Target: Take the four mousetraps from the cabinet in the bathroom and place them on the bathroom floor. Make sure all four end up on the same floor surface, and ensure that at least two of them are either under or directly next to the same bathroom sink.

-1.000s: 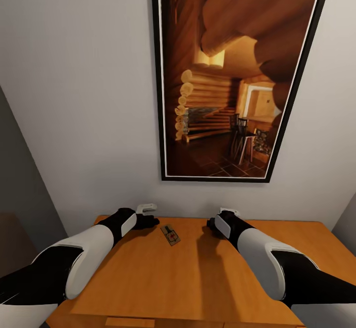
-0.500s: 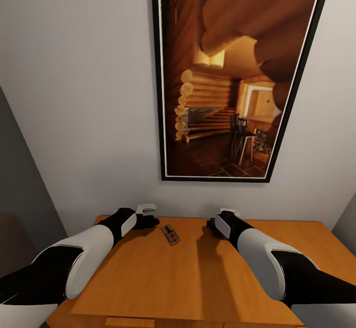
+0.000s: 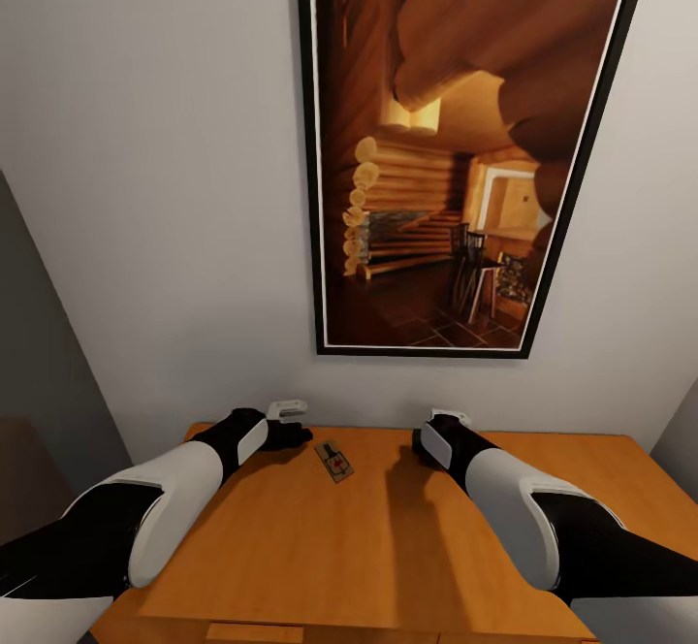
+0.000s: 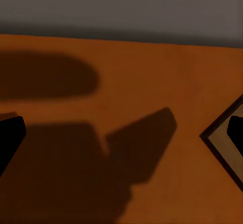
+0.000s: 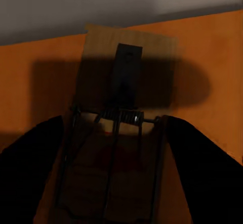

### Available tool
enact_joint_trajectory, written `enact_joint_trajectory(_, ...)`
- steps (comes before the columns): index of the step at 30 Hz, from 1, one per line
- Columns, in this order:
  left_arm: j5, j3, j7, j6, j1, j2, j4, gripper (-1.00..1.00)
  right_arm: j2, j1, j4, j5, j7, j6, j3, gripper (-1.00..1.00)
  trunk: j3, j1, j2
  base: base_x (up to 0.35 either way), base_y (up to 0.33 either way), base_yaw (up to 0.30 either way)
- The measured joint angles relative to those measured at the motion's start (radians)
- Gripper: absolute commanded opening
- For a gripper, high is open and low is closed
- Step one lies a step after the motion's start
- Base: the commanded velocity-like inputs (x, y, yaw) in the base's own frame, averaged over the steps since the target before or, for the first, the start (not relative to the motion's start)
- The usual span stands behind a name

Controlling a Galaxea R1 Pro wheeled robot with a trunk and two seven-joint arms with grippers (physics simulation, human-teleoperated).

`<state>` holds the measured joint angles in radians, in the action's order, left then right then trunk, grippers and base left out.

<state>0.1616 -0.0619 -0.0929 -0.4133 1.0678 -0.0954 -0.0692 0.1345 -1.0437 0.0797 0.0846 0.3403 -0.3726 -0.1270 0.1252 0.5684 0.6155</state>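
The cabinet's (image 3: 388,547) orange-brown flat top fills the lower head view. One mousetrap (image 3: 333,461) lies on it near the back edge, between my arms. My left gripper (image 3: 299,436) hovers just left of that trap, open; in the left wrist view its fingers (image 4: 9,138) stand wide apart with a corner of the trap (image 4: 220,142) beside one of them. My right gripper (image 3: 419,442) sits low at the back of the top. In the right wrist view, its fingers (image 5: 202,168) press both long sides of a second mousetrap (image 5: 129,44).
A grey wall rises right behind the cabinet, carrying a large black-framed picture (image 3: 456,149) of a log cabin interior. The cabinet top extends to the right (image 3: 601,469) beyond my right arm. A darker wall section (image 3: 29,353) stands at the left.
My right gripper's fingers have closed in. The left arm and the loose mousetrap have stayed in place.
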Motion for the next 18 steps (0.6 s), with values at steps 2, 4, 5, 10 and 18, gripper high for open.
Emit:
enact_joint_trajectory(2,0.000,0.000,0.000,0.000,0.000,0.000,0.000,1.00,0.000,0.000,0.000,0.000,0.000,0.000,0.000,-1.00,0.000,0.000,0.000,0.000,0.000,0.000)
enact_joint_trajectory(4,-0.001,0.000,0.000,0.000,0.000,0.000,0.000,1.00,0.000,0.000,0.000,-0.003,0.000,0.000,0.002,-1.00,0.000,0.000,0.000,0.000,0.000,0.000)
enact_joint_trajectory(5,0.000,0.000,0.000,0.000,0.000,0.000,0.000,1.00,0.000,0.000,0.000,-0.003,0.001,0.000,0.003,-1.00,0.000,0.000,0.000,0.000,0.000,0.000)
enact_joint_trajectory(10,0.000,0.000,0.000,0.000,0.000,0.000,0.000,1.00,0.000,0.000,0.000,-0.002,0.000,0.002,0.001,-1.00,0.000,0.000,0.000,0.000,0.000,0.000)
enact_joint_trajectory(18,0.000,0.000,0.000,0.000,0.000,0.000,0.000,1.00,0.000,0.000,0.001,0.002,0.001,0.011,-0.004,-1.00,0.000,0.000,0.000,0.000,0.000,0.000)
